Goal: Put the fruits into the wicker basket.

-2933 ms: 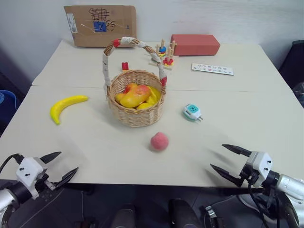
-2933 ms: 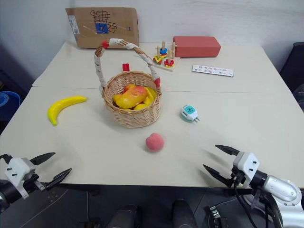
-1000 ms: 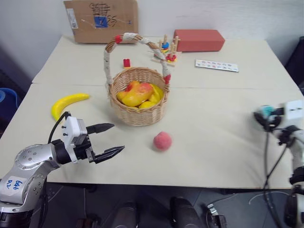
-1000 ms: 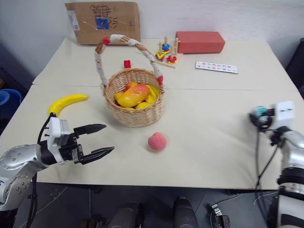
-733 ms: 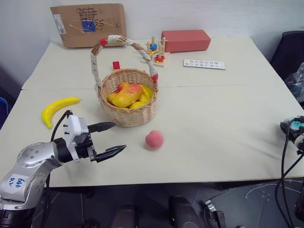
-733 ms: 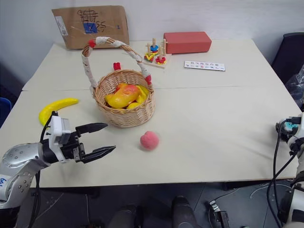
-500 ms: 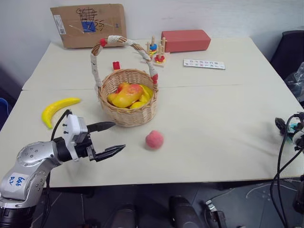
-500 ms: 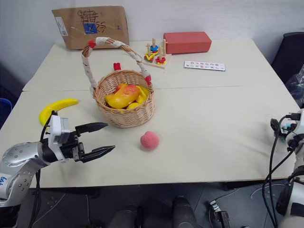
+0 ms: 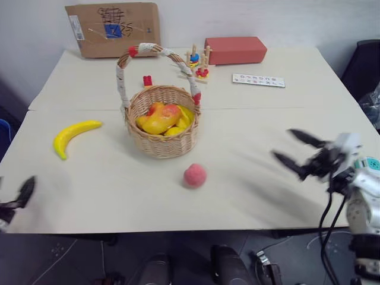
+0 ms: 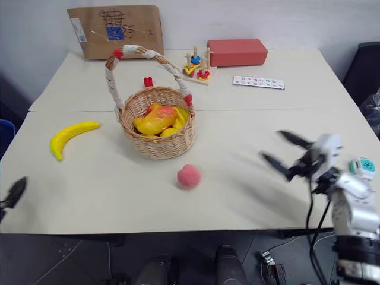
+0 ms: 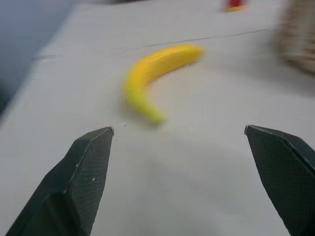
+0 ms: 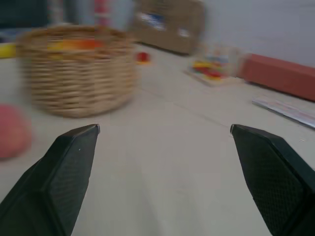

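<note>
The wicker basket [image 9: 161, 135] stands at mid-table with a yellow-orange mango [image 9: 159, 119] and other yellow fruit inside. A yellow banana [image 9: 74, 135] lies on the table to its left, and it also lies ahead of my open left gripper [image 11: 179, 130]. That left gripper [image 9: 24, 193] hangs at the table's front left edge. A pink-red peach [image 9: 195, 175] rests in front of the basket. My right gripper [image 9: 284, 144] hovers open and empty over the table, right of the peach and pointing toward the basket [image 12: 78, 73].
A teal-and-white gadget [image 9: 369, 163] sits at the right edge by my right arm. At the back are a cardboard sheet [image 9: 113, 29], a red box [image 9: 236, 49], a ring-stacker toy [image 9: 199, 64], a small red block [image 9: 146, 80] and a white card [image 9: 258, 79].
My left arm swung away from the basket to the table's front left edge. My right gripper opened, swung in leftward over the table, and the teal gadget now lies apart from it.
</note>
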`<state>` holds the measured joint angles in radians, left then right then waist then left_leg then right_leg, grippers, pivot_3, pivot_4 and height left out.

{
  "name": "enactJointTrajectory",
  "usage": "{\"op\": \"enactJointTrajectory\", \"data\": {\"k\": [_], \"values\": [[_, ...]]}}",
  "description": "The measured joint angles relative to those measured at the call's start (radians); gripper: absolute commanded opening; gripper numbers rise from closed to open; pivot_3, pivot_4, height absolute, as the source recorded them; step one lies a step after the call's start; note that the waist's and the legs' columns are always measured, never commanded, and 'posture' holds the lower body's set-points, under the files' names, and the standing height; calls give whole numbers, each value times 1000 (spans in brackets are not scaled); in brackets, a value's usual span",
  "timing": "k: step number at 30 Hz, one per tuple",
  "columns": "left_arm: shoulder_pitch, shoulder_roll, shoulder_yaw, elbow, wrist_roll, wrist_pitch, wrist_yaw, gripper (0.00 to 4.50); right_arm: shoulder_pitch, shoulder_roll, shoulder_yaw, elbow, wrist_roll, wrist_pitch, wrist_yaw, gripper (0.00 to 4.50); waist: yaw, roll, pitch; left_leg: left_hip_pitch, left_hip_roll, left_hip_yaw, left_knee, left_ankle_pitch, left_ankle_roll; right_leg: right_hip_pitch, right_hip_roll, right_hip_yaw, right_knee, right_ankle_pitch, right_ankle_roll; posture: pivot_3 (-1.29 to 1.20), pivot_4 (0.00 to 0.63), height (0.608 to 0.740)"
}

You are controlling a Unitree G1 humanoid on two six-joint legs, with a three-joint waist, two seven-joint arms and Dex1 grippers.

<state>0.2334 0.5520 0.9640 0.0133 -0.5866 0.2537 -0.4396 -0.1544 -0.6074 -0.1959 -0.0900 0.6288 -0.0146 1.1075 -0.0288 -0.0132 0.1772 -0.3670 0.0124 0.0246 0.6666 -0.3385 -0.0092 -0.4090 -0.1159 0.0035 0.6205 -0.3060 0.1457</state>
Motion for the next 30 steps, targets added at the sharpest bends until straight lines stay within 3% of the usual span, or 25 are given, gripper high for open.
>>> {"op": "enactJointTrajectory", "data": {"k": [4,7,11,14,17,20,25,28,30], "values": [[34,-21,54,29,-5,48,101,4500,14,118,99,-196,6,1,-65,4442,13,-2,-1,0,-2,-2,1,0,1,0,-2,-2,-2,4,-7,0,150,740],[34,-7,56,72,-13,119,139,4500,12,148,127,-245,-15,-8,-89,4442,21,-6,-4,0,0,-3,1,-1,0,0,-3,-4,-4,5,-9,0,150,740],[1,72,13,68,-58,273,135,4500,-2,152,147,-267,-38,-26,-102,4442,26,-9,-6,-1,2,-9,0,0,-3,1,-3,-10,-3,4,-14,0,150,740],[-90,191,-73,51,-73,381,118,4500,-13,145,146,-268,-54,-28,-109,4442,28,-11,-7,-2,2,-14,0,1,-4,1,-3,-14,-2,4,-16,0,150,740],[-349,383,-243,211,-44,451,31,4500,-24,123,146,-265,-57,-17,-109,4442,27,-11,-7,-3,1,-16,-1,2,-5,1,2,-19,0,3,-17,0,150,740],[-628,480,-422,417,32,457,-56,4500,-30,114,150,-264,-54,3,-109,4442,21,-9,-6,-2,-3,-9,-1,4,-7,-1,3,-24,4,3,-17,0,150,740],[-987,455,-740,802,249,397,-184,4500,-100,146,152,-268,-43,61,-180,4442,-4,-8,-5,-1,-1,11,-1,3,-5,-6,2,-34,7,4,-15,0,150,740],[-1083,412,-826,965,344,319,-204,4500,-145,149,152,-280,-35,98,-214,4442,-8,-11,-5,-2,1,14,0,2,-4,-9,0,-42,6,4,-15,0,150,740],[-1142,400,-849,1076,397,261,-191,4094,-164,141,150,-292,-23,132,-228,4500,-6,-13,-5,-3,2,15,0,1,-5,-9,-1,-50,6,5,-15,0,150,740]]}}
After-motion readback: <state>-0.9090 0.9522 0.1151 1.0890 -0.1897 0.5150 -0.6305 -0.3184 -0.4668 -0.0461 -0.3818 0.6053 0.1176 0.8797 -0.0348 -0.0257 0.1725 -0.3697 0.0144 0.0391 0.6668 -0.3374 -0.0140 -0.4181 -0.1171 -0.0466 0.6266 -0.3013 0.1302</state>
